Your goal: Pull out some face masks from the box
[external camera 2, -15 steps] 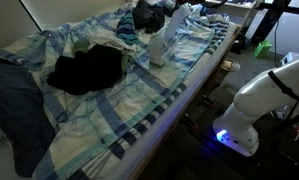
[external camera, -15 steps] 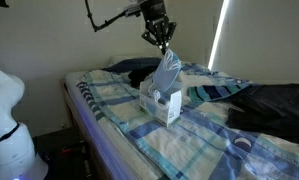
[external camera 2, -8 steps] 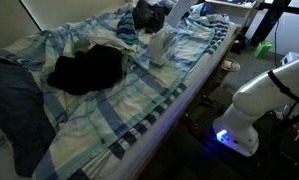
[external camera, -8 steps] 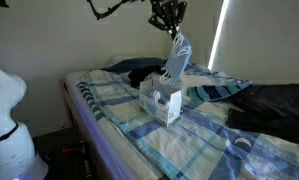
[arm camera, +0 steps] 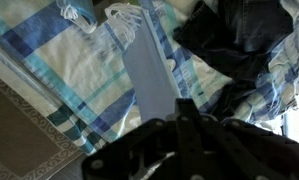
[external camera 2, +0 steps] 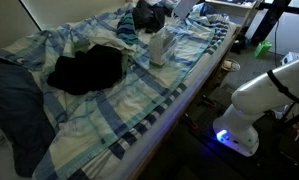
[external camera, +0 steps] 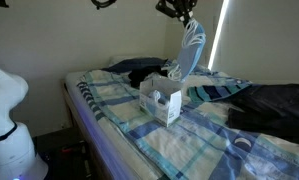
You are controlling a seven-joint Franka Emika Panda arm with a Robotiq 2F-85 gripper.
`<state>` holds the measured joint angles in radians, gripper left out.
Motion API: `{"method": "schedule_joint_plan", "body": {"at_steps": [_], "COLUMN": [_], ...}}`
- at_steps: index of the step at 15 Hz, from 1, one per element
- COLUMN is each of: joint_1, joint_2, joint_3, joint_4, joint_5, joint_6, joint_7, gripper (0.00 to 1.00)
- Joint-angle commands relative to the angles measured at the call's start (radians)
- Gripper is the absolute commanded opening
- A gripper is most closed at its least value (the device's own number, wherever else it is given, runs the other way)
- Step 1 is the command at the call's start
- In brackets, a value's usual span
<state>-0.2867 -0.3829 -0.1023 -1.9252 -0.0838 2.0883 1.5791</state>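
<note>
The small white box (external camera: 161, 102) stands on the checked bedsheet and also shows in an exterior view (external camera 2: 159, 46). My gripper (external camera: 185, 12) is high above and beside it, shut on pale blue-and-white face masks (external camera: 190, 52) that hang freely from the jaws, clear of the box. In the wrist view the masks (arm camera: 147, 62) run as a long pale blue strip from my dark jaws (arm camera: 179, 112) toward the bed, with white ear loops at the far end. The box is hidden in the wrist view.
Dark clothing (external camera 2: 86, 70) lies on the bed (external camera: 109, 100), more dark fabric (external camera: 274, 105) at one end. A white round cup-like object (external camera: 243, 146) sits on the floor beside the bed. My white rounded arm base stands beside the bed.
My gripper rose and moved away from the box, drawing the masks further out; they now hang free, clear of the box.
</note>
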Motion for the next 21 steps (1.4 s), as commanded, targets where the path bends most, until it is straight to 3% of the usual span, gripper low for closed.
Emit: {"method": "schedule_joint_plan", "body": {"at_steps": [1,5,12,17,21], "joint_1": [-0.024,-0.028,-0.052,-0.054,-0.043], "joint_2": [0.013,0.038,0.124,0.171,0.196], "joint_3": [-0.016,-0.035,-0.077,-0.104,-0.126], "joint_4": [0.012,-0.024,-0.113,-0.187,-0.277], "joint_5": [0.000,0.006,0.021,0.050,0.143], "joint_6": [0.017,0.109,0.379,0.464,0.497], "joint_7": [0.045,0.041,0.099,0.132,0.114], "gripper": [0.00,0.00,0.00,0.00,0.00]}}
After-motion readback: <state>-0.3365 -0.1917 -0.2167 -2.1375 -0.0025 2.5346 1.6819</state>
